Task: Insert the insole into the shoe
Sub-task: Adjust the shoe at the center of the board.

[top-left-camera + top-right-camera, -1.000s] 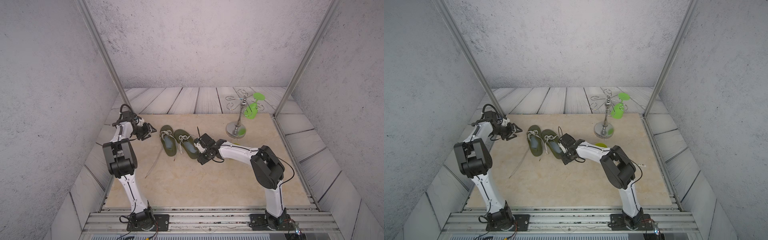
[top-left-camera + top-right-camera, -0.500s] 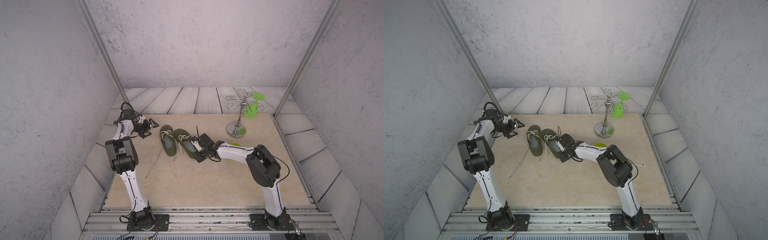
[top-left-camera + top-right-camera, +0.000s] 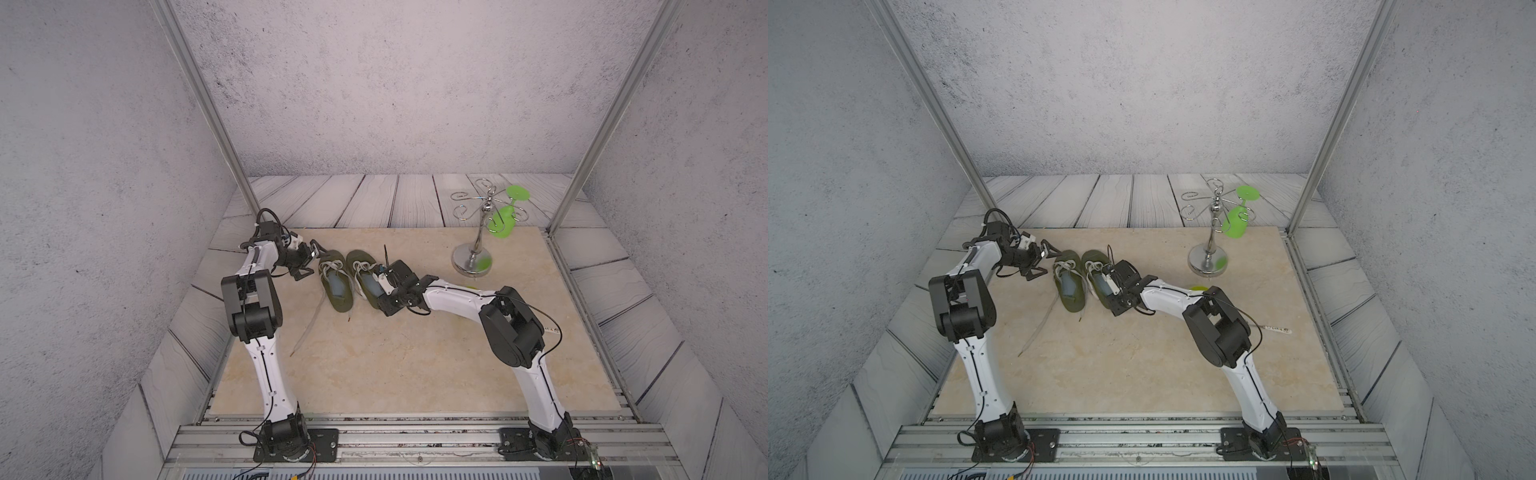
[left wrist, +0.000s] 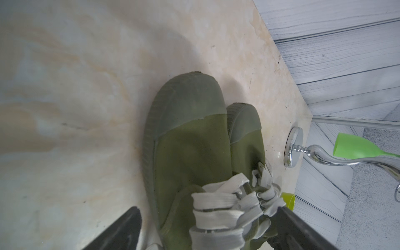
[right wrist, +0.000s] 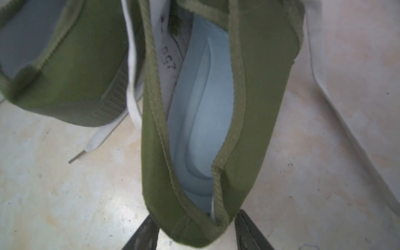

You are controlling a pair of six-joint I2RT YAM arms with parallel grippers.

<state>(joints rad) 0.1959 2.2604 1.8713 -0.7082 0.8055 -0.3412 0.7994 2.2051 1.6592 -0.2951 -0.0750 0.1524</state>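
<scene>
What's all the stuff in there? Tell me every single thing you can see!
shoes: two, olive green, side by side on the mat
insoles: two, pale blue, one inside each shoe
laces: whitish, on the shoes, one trailing across the mat
stand: one, shiny silver, far right of the mat
glass: one, bright green, hanging upside down on the stand
small thing: one, yellow-green, behind the right arm; can't tell what
small stick: one, white, on the mat by the right arm
mat: one, beige, under everything
planks: grey, around the mat
arms: two, white and black, front edge
left gripper: black, open, at the shoes' far end
right gripper: black, closed on one shoe's heel
</scene>
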